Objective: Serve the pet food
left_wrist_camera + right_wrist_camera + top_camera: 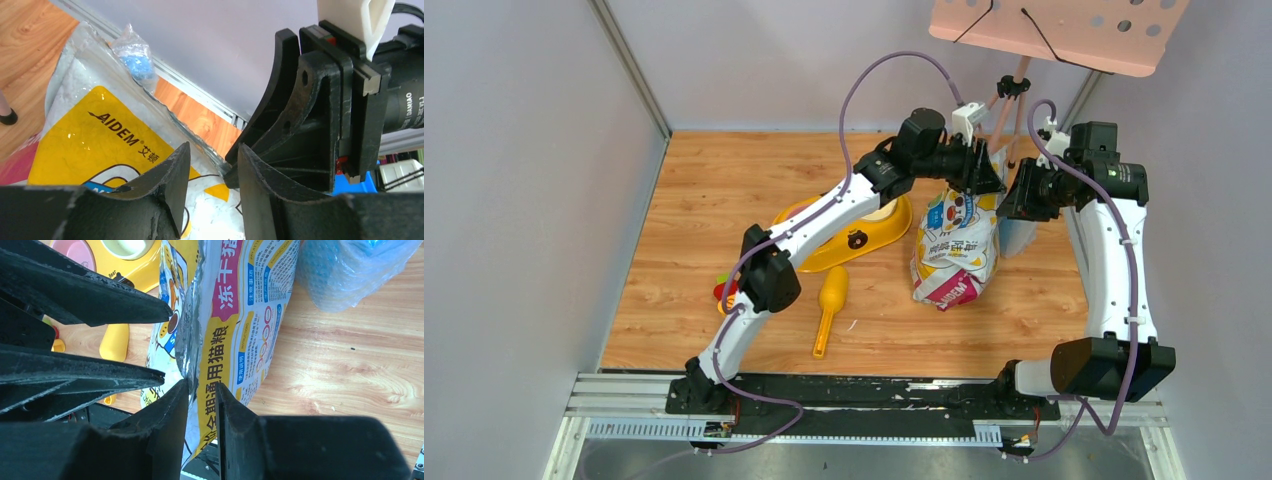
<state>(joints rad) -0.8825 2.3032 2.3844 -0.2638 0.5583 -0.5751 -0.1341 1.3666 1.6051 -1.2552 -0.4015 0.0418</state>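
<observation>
Nearest, a yellow plastic scoop (829, 305) is laid flat at 8 o'clock of the white, pink and blue printed foil bag (954, 250). A yellow plastic feeder tray (899, 230) is set at its 9 o'clock. The bag's top edge is pinched by the right gripper (201, 390) at 1 o'clock. The left gripper (214, 150) is held part-open at 12 o'clock, nothing clamped. The pet food is not seen in any view.
</observation>
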